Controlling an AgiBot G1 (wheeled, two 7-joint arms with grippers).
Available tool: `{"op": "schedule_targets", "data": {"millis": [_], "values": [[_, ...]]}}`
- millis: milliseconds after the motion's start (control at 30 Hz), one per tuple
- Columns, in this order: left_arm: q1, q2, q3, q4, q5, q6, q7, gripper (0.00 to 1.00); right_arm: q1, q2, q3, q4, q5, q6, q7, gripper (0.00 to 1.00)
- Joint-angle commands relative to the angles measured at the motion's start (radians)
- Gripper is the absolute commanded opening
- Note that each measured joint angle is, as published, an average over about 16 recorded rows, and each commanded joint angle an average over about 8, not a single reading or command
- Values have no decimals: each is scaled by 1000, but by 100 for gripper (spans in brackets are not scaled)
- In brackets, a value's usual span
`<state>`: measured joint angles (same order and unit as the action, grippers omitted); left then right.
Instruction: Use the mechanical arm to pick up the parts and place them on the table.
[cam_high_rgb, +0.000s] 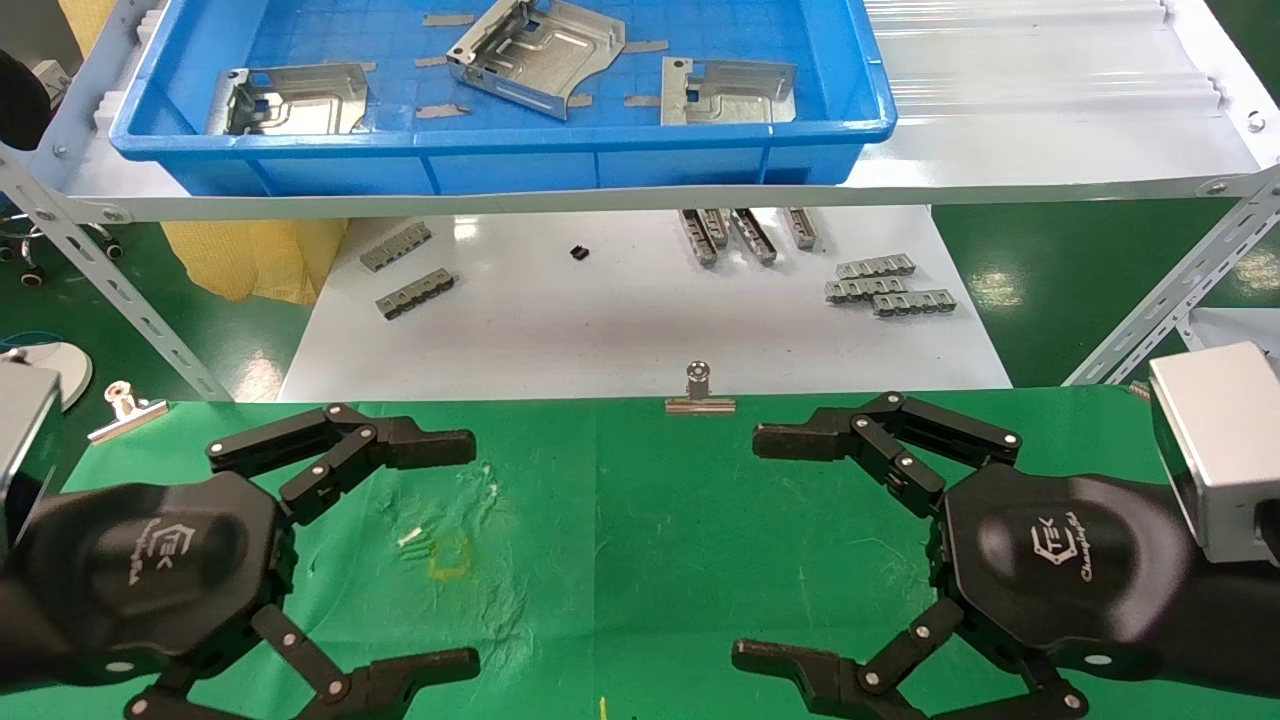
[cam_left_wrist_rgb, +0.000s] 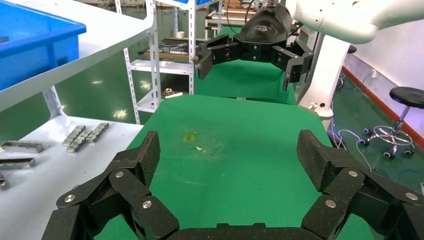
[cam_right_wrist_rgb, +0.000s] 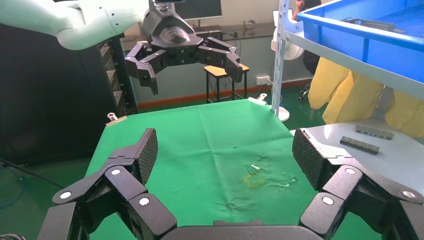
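Note:
Three silvery sheet-metal parts lie in the blue tray (cam_high_rgb: 500, 160) on the raised shelf: one at the left (cam_high_rgb: 295, 100), one in the middle (cam_high_rgb: 540, 55), one at the right (cam_high_rgb: 728, 92). The green cloth table (cam_high_rgb: 640, 520) with its small yellow mark (cam_high_rgb: 448, 560) lies below in front. My left gripper (cam_high_rgb: 455, 555) hovers open and empty over the cloth's left side. My right gripper (cam_high_rgb: 765, 545) hovers open and empty over its right side. Each wrist view shows its own wide-open fingers (cam_left_wrist_rgb: 145, 157) (cam_right_wrist_rgb: 145, 152) and the other gripper (cam_left_wrist_rgb: 247, 62) (cam_right_wrist_rgb: 192, 65) across the cloth.
Small grey ridged bars (cam_high_rgb: 410, 270) (cam_high_rgb: 885, 285) (cam_high_rgb: 745, 232) lie on the white tabletop (cam_high_rgb: 620, 320) under the shelf. Silver binder clips (cam_high_rgb: 700, 395) (cam_high_rgb: 125, 408) hold the cloth's far edge. Slotted shelf legs (cam_high_rgb: 110, 280) (cam_high_rgb: 1170, 300) stand at both sides.

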<state>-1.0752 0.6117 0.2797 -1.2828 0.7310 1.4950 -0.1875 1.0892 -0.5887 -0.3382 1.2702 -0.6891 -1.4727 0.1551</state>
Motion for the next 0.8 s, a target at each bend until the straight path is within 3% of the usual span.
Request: {"op": "schedule_targets", "data": {"millis": [33,800], "values": [[0,0,0,0,0,0,0,100,0,0,0,0,0,0,0,100],[0,0,0,0,0,0,0,100,0,0,0,0,0,0,0,100]]}}
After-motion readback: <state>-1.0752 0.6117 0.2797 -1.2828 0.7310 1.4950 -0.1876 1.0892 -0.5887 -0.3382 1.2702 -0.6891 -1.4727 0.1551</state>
